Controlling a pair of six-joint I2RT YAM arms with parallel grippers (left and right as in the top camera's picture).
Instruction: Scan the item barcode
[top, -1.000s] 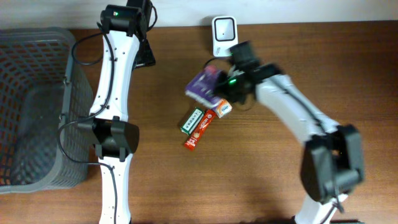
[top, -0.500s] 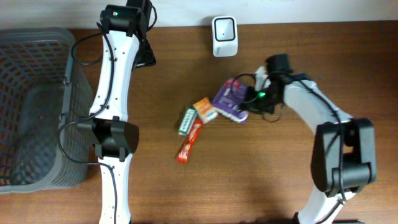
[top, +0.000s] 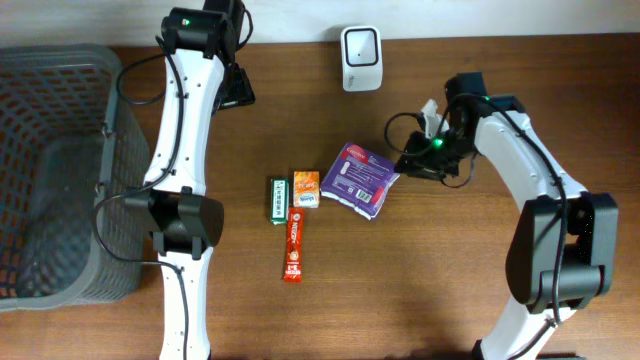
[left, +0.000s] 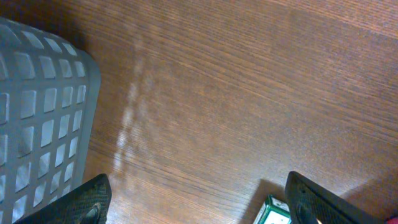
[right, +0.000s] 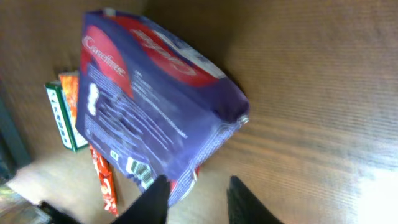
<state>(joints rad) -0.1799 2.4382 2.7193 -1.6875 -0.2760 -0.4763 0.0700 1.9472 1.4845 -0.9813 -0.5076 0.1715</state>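
Packet first: the purple packet (top: 358, 180) lies flat on the bench (top: 450, 290) near its middle, and nothing is pinching it. Your right tool (top: 408, 165) sits low, just beside the packet's 3 o'clock edge. In the right wrist view its fingers (right: 154, 198) stand a little apart with bare wood between them, and the packet's near corner sits right by one fingertip. A small striped patch shows near that corner, and it is the barcode.

You have the scanner (top: 360, 45) at 12 o'clock from the packet, well apart from it, at the far edge of the bench.

Your left tool (top: 236, 90) hangs over the bench's 11 o'clock area, near the basket (top: 60, 60). The left wrist view shows it spread wide and holding nothing, with the basket wall at 9 o'clock and a corner of the green box (top: 278, 200) peeking in at 5 o'clock.

At 9 o'clock from the packet lies the orange box (top: 306, 188), with the green box just beside it on the same side. A red stick pack (top: 293, 245) lies at 6 o'clock from the orange box.
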